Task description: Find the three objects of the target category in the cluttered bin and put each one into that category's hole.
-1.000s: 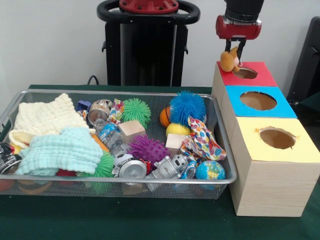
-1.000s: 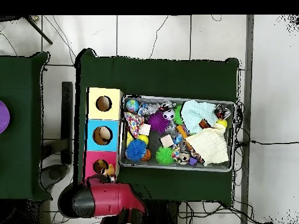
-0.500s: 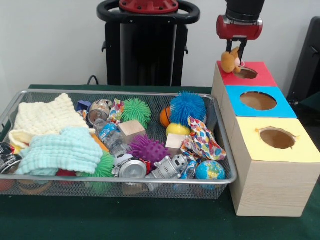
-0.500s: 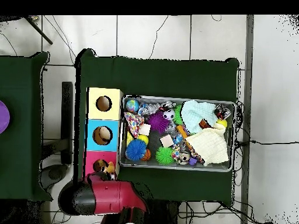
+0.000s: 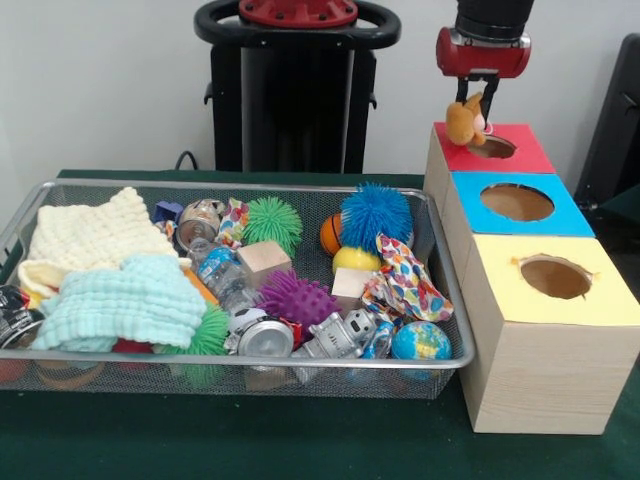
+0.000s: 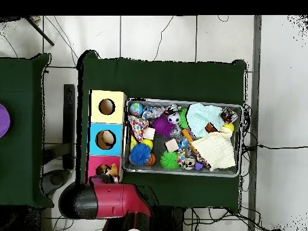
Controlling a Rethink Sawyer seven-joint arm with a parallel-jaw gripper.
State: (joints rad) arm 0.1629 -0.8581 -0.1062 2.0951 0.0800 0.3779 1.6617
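jaws: clamped on one tan plush toy | boxes: three, one hole each | bin: one

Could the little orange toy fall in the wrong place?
Maybe. The gripper holds the orange plush toy over the near-left rim of the red box's hole, not its middle. Let go there, it might catch on the rim or tumble off the box's edge instead of dropping in.
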